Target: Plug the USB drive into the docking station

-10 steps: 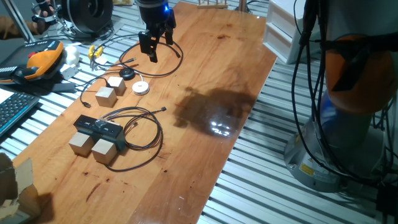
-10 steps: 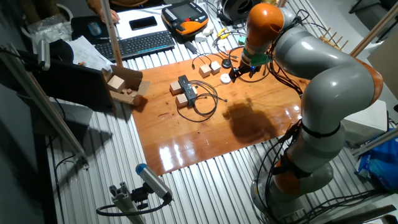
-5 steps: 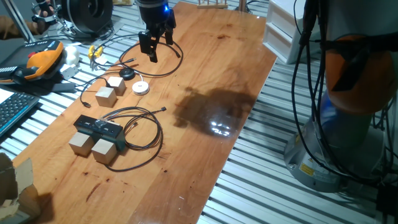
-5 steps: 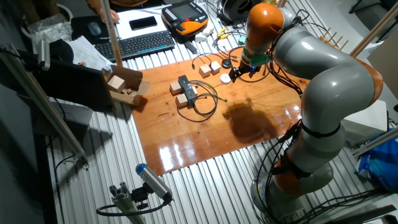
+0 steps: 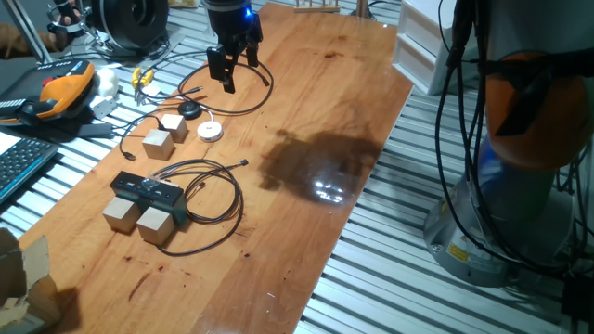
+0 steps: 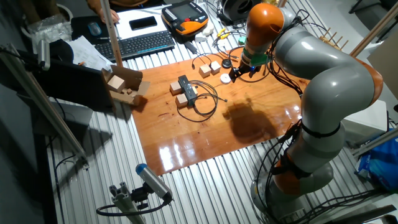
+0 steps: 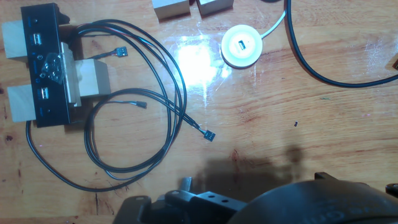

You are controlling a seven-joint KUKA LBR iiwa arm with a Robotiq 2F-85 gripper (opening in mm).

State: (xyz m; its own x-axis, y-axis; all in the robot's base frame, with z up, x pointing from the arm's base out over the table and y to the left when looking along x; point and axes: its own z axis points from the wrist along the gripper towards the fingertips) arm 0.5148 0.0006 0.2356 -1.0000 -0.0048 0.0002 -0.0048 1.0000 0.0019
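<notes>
When set against the pictures from a second and half a second back, shows no change at all: same pose of the gripper (image 5: 225, 72) above the upper middle of one fixed view, over a loop of black cable, same lie of everything on the table (image 5: 306, 213). Means, by judgement, a pause or a very slow stretch and no gain on the task; plugging not yet done. Cannot tell whether the fingers stand apart or together, being dark against dark in both fixed views and hidden at the bottom edge of the hand view. Cannot find the USB drive for certain anywhere; whether it sits between the fingers or not, too small to confirm. Shows the docking station (image 5: 146, 191) at lower left of one fixed view and at upper left of the hand view, well apart from the gripper, resting against pale wooden cubes (image 5: 156, 224), ports facing up toward the hand camera, thin looped cable (image 7: 134, 124) trailing beside it. Counts: one docking station, five wooden cubes (three touching the station, two nearer the gripper), one white disc (image 7: 242, 45), one black puck (image 5: 189, 109).
</notes>
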